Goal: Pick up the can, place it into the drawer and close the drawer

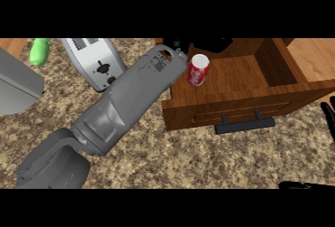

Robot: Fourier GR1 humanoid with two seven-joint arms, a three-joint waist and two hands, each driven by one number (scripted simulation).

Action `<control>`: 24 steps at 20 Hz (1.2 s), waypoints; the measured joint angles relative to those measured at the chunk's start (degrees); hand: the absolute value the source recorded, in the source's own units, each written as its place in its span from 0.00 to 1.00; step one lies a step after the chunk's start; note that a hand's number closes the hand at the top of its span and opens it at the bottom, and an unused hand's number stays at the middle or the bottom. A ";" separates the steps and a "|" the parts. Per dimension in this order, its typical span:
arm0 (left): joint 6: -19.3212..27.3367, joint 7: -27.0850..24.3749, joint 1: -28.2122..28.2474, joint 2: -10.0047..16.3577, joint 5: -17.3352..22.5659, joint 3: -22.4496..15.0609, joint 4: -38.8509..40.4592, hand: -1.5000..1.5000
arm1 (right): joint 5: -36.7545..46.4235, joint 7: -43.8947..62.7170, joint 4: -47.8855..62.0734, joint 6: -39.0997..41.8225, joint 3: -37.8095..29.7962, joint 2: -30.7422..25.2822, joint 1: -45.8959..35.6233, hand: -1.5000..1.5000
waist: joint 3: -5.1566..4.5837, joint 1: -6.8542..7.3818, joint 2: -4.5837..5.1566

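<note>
The can (197,70) is what we worry about, though it already sits inside the open drawer (242,84).

Nearest us, the right robot hand (328,116) rests at the view's right edge, released, with straight fingers holding nothing. The speckled tabletop (196,155) lies between it and the left forearm (124,102), which runs diagonally from the lower left up to the drawer's left wall.

Next comes the drawer's black handle (245,124) on the wooden front, which nothing touches.

Behind the front, the can stands near the drawer's left side, just beside the forearm's wrist. We cannot tell whether they touch.

Farthest, the left robot hand (175,44) shows only as a dark patch past the wrist. We cannot tell whether it is released or clenched.

In our judgement, placing looks done and closing remains. The first risk is the retreat. If the wrist sweeps rightward as it lifts, it could tip the can. The second is shutting the drawer while the forearm lies over the left wall, which would jam it. The third is a quick or off-centre push on the front, which could topple the upright can or skew the drawer.
</note>
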 measured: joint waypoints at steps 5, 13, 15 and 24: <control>2.15 -0.99 1.20 -0.01 1.47 -1.26 -0.66 0.00 | -0.16 0.30 0.35 0.11 -0.21 -0.56 -0.85 0.00 | -0.01 -0.10 0.04; 4.26 -2.28 1.96 0.00 4.90 -1.04 -1.74 0.00 | 6.33 -2.35 -2.65 -0.08 0.36 -3.02 -1.43 0.00 | -0.06 0.11 -0.02; 4.63 -2.15 1.71 0.00 5.89 -0.95 -2.34 0.00 | 8.88 -3.03 -4.19 0.06 1.08 -3.92 -1.35 0.00 | -0.07 0.27 -0.15; 5.36 -4.44 0.73 0.00 10.28 0.38 -4.16 0.00 | 21.59 -6.64 -4.91 -0.06 5.06 -7.68 -3.05 0.00 | -0.10 1.95 -0.39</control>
